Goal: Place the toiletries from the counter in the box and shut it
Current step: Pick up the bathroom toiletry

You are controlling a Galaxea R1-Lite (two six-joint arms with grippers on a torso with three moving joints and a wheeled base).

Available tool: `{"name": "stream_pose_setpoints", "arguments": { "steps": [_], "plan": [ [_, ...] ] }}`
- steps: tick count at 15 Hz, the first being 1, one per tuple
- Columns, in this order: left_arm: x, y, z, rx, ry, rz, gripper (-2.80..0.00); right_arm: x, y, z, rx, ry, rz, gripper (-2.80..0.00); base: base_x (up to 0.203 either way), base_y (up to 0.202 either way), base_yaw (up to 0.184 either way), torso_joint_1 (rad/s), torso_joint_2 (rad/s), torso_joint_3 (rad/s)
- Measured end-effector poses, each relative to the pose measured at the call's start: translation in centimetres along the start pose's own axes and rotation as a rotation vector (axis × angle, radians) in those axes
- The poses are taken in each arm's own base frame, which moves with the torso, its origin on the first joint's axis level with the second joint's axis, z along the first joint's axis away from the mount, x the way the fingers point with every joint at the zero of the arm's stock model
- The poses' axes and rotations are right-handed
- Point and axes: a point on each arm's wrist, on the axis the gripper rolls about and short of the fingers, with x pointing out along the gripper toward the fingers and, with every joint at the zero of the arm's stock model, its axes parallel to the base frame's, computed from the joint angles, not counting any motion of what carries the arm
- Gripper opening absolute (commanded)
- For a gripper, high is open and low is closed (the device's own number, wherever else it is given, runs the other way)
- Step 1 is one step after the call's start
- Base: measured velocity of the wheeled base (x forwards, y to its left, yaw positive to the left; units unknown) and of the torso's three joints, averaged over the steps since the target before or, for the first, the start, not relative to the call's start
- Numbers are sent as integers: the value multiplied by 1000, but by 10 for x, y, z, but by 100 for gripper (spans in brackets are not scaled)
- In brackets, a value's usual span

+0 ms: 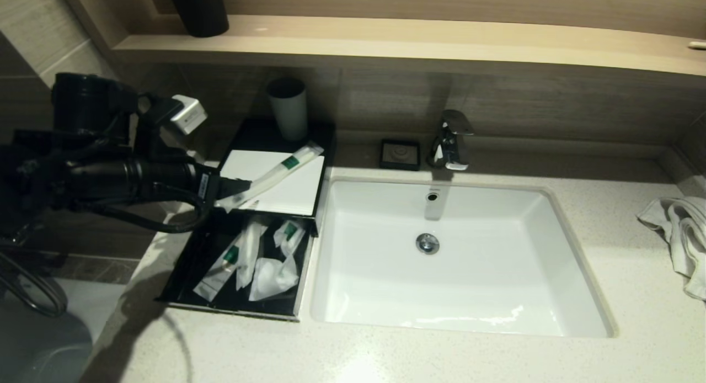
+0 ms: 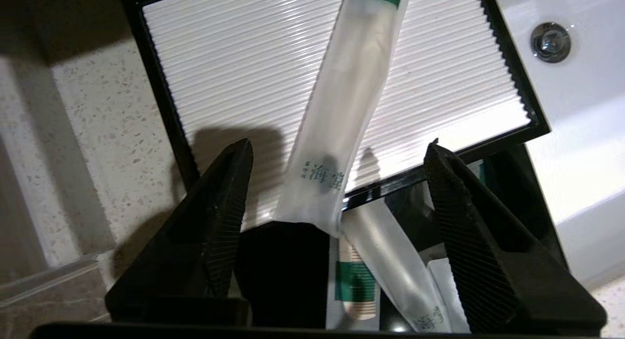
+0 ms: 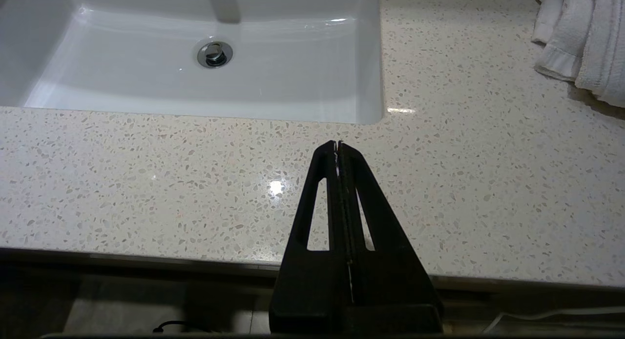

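Count: 1 tube [image 1: 278, 172] on box [image 1: 309, 192] lid; drawer [image 1: 187, 272] holds 1 tube, 1 slim pack, 2 packets.
Left hand [image 1: 234, 191] at lid's 7 o'clock corner, fingers [image 2: 219, 222] spread wide, tube end between them, ungripped. Right hand [image 3: 338, 146] pressed closed, empty, over worktop [image 3: 146, 182] at sink's [image 3: 146, 85] 5 o'clock.

3 slim tubes [image 1: 278, 173], 2 soft packets [image 1: 274, 274], 1 box [image 1: 273, 191].
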Motion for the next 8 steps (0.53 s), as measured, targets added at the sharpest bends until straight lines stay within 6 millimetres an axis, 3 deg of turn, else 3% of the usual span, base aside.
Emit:
{"name": "stream_pose_setpoints", "arguments": {
  "steps": [8],
  "plan": [
    [1, 2, -14, 17, 30, -47, 0, 0, 0, 0, 0, 0, 0, -280, 0, 0, 0, 0, 0, 0]
  ]
}}
